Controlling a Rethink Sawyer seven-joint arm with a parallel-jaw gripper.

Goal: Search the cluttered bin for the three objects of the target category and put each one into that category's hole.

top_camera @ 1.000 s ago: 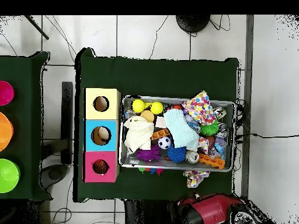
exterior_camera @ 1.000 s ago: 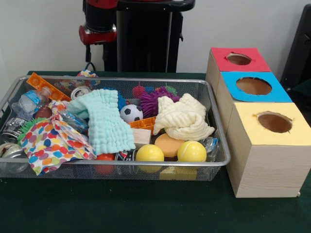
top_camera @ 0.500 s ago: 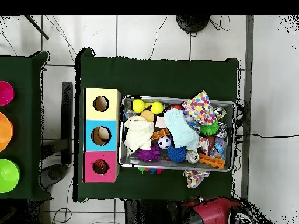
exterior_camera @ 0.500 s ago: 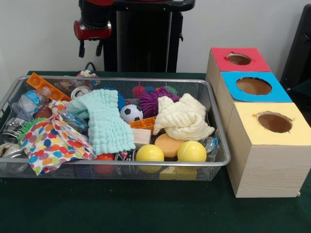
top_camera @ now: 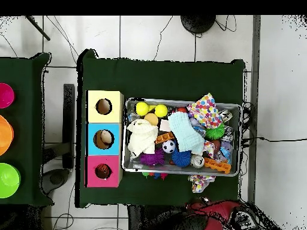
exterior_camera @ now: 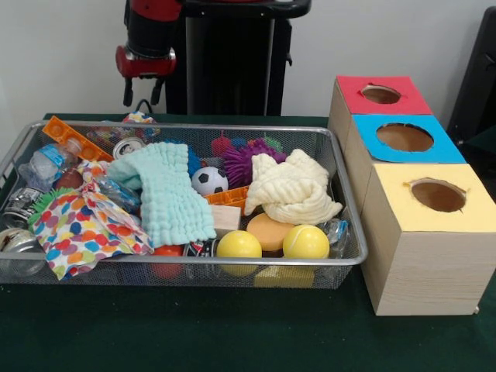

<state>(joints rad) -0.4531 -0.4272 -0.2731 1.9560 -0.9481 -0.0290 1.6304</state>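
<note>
A wire bin (exterior_camera: 194,262) (top_camera: 181,100) holds a heap of mixed things. Near its front lie two yellow balls (exterior_camera: 239,244) (exterior_camera: 306,242). A small soccer ball (exterior_camera: 209,180) and a purple spiky ball (exterior_camera: 242,161) sit further back. A mint cloth (exterior_camera: 170,198), a cream cloth (exterior_camera: 293,190) and a spotted cloth (exterior_camera: 77,229) cover other items. To the right stand a red box (exterior_camera: 356,97), a blue box (exterior_camera: 364,128) and a yellow box (exterior_camera: 403,209), each with a round hole on top. My gripper (exterior_camera: 142,94) hangs open and empty just beyond the bin's far side.
Plastic bottles (exterior_camera: 48,164), cans (exterior_camera: 17,203) and an orange toy piece (exterior_camera: 74,138) crowd the bin's left end. In the overhead view the arm (top_camera: 210,212) shows below the bin. Coloured bowls (top_camera: 7,179) rest on a separate table at the left.
The gripper has come down and shifted slightly left; its two fingers now show below the red cuff. Nothing in the bin has moved.
</note>
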